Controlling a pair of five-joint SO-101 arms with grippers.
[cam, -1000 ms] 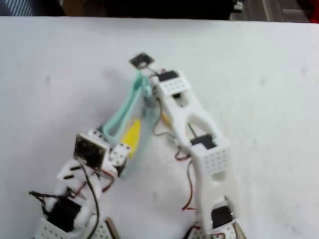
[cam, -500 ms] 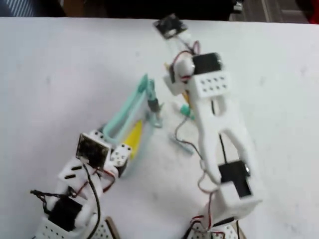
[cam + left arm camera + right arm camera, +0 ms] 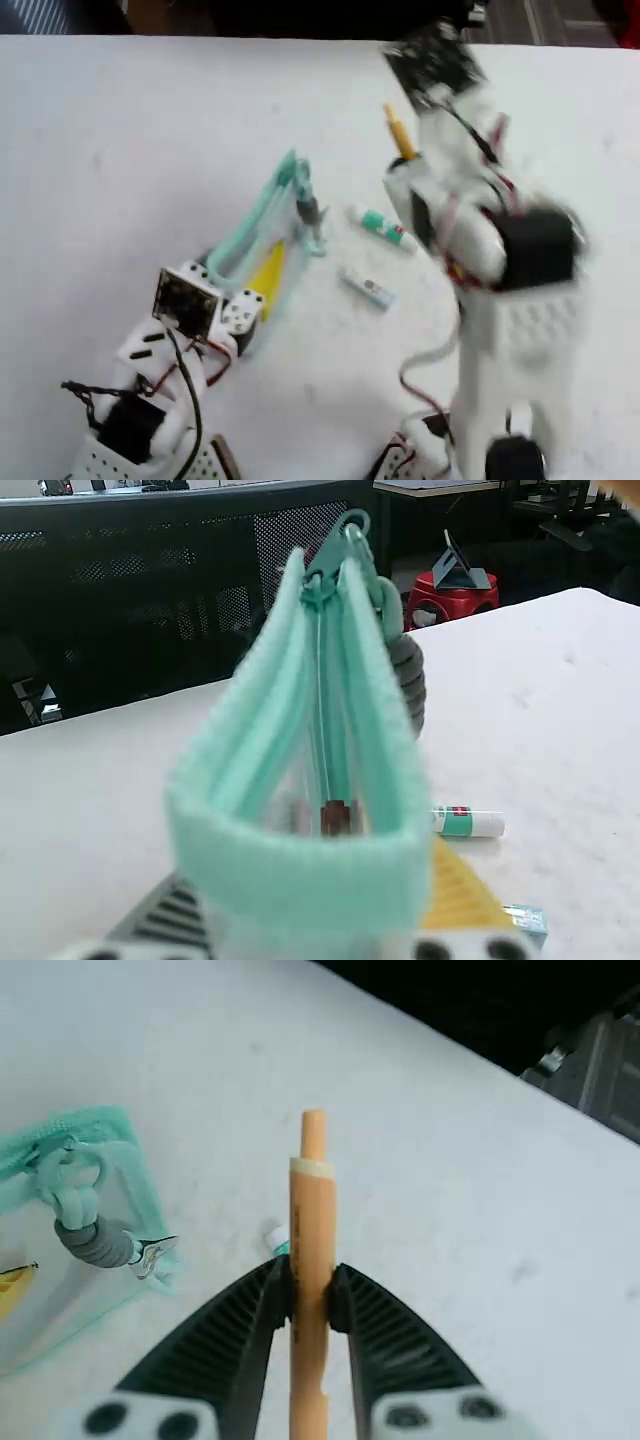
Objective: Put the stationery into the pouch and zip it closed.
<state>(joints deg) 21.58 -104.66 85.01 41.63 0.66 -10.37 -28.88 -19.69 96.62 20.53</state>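
Note:
A mint-green pouch (image 3: pixel 262 225) lies on the white table with its zip open. My left gripper (image 3: pixel 240 298) is shut on the pouch's near end (image 3: pixel 330 780), holding its mouth up. A grey zip pull (image 3: pixel 408 680) hangs at the far end. My right gripper (image 3: pixel 311 1280) is raised to the right of the pouch, shut on an orange pen (image 3: pixel 311 1260) that points upward (image 3: pixel 400 133). A green-and-white glue stick (image 3: pixel 383 227) and a small white eraser-like piece (image 3: pixel 367 288) lie on the table between pouch and right arm.
The white table (image 3: pixel 120 130) is bare to the left and behind the pouch. Its far edge (image 3: pixel 200 36) meets a dark background. The right arm's body (image 3: pixel 510 300) stands over the right side of the table.
My right arm has lifted from the pouch's far end and swung up and to the right with the pen. The glue stick and small white piece have come into sight. The left arm stayed put.

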